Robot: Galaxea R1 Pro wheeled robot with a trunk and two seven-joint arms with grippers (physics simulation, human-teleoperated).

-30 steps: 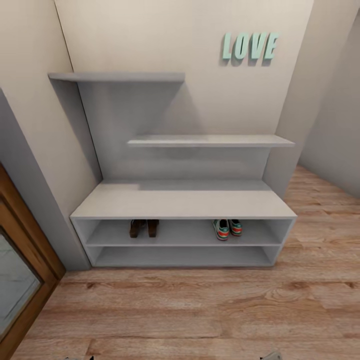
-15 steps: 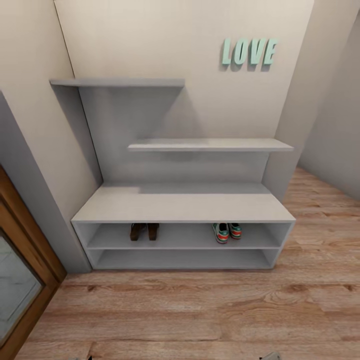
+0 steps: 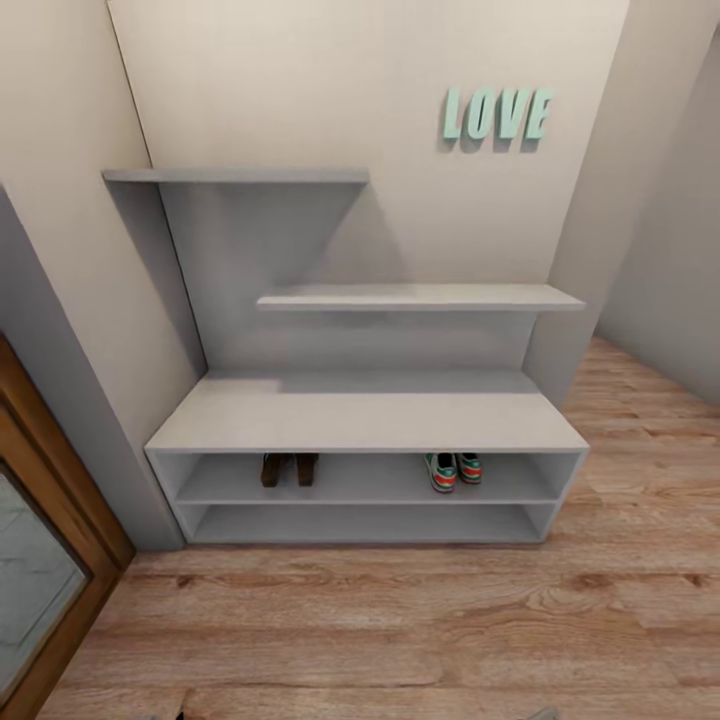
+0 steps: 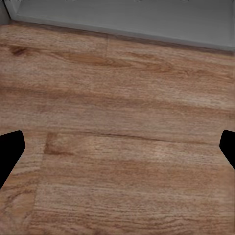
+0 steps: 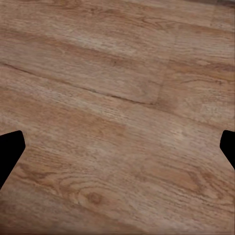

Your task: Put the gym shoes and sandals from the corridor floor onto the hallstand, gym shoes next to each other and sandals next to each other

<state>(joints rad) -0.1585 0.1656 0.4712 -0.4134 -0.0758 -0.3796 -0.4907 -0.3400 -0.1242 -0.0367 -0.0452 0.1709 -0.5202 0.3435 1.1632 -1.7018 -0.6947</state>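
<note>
Evidently the camera has been drawn back slightly; the sandals (image 3: 289, 468) and gym shoes (image 3: 454, 470) are seen paired on the hallstand (image 3: 365, 422) upper shelf, left and right. Both grippers (image 4: 117, 147) (image 5: 117, 147) are spread, empty, above floor (image 3: 380, 640); the task appears complete.

Head view: camera stands back from the hallstand (image 3: 365, 420), facing it squarely and tilted down, taking in its full width, both floating shelves, the wall lettering (image 3: 497, 113) and a broad strip of corridor floor (image 3: 400, 630) before its front edge. Left wrist view: camera close above the floor (image 4: 117, 147), looking down, the hallstand's pale base (image 4: 127, 19) crossing the far edge. Right wrist view: camera close above the floor planks (image 5: 117, 112). All three views share the floor
</note>
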